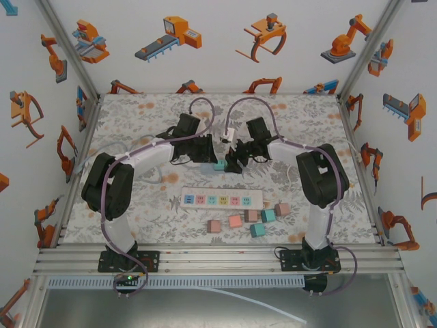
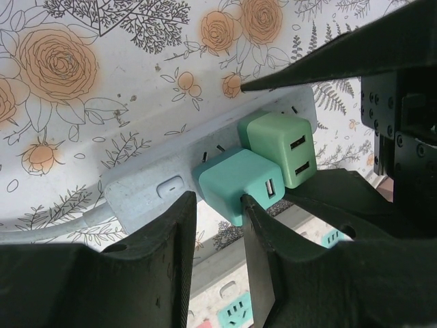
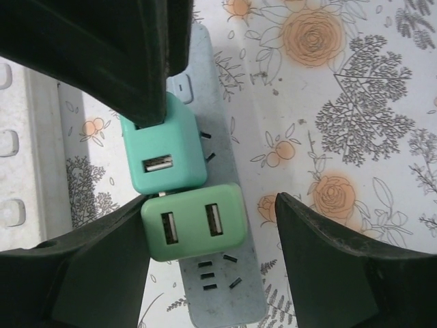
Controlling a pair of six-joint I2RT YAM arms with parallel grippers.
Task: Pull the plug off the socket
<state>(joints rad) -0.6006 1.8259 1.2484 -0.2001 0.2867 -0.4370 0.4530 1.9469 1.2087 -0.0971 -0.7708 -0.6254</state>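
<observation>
Right wrist view: where is our green plug (image 3: 192,229)?
— Seated in the power strip (image 3: 225,301), just beside a teal plug (image 3: 164,154). Our right gripper (image 3: 210,203) is spread around it, one finger touching.
— How will it handle?
— We judge it light, hard, slick and stiffly seated. Pinch its opposite flat sides and pull straight out. Our left gripper (image 2: 217,201) is partly open at the strip's edge.

robot-print walls (image 1: 218,41), floral tabletop (image 1: 136,116)
</observation>
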